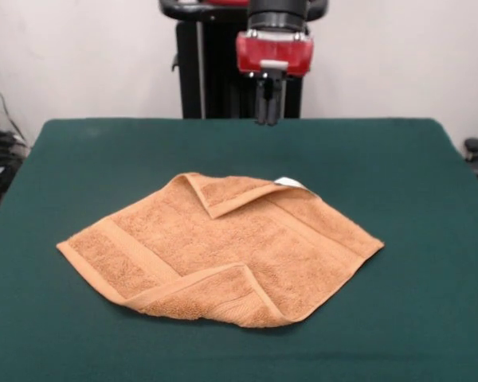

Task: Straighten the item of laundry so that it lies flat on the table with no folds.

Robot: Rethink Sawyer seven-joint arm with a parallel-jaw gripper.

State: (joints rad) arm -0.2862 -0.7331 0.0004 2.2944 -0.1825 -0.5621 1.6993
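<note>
Two towel (223, 255) corners folded inward

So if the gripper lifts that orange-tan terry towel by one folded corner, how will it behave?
The orange-tan terry towel is probably floppy: two corners already lie folded over. Lifted by one corner, it would likely drape and drag rather than rise whole. The dark green felt-like table may grip it, resisting sliding.

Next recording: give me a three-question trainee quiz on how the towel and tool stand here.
1. True or false: the towel lies fully flat on the table.
2. How many towel corners are folded over? A) none B) two C) four
3. Fill in: the tool hangs ____ the table, holding nothing.

Key: 1 false, since corners are turned over; 2 B, the far one by the white tag and the near one; 3 above.
</note>
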